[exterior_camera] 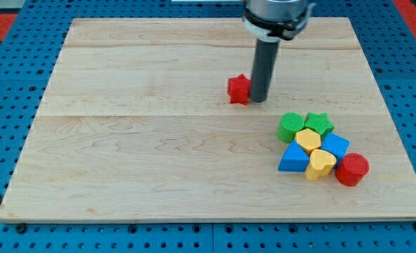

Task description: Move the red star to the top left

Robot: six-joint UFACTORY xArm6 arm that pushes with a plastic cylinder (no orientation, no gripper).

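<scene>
Tip (258, 100) touching red star (239, 89) on its right; no hand to open or clench. Risk: off-centre push spinning star aside.

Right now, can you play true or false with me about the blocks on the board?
1. My tip is right beside the red star, on its right in the view. True.
2. The red star sits in the board's top left corner. False: it is near the middle, toward the view's top.
3. Other blocks are bunched at the view's lower right. True: among them a blue triangle and a red cylinder.
4. The red cylinder touches the red star. False: they lie far apart.
5. There are two green blocks. True: one and another, side by side.
</scene>
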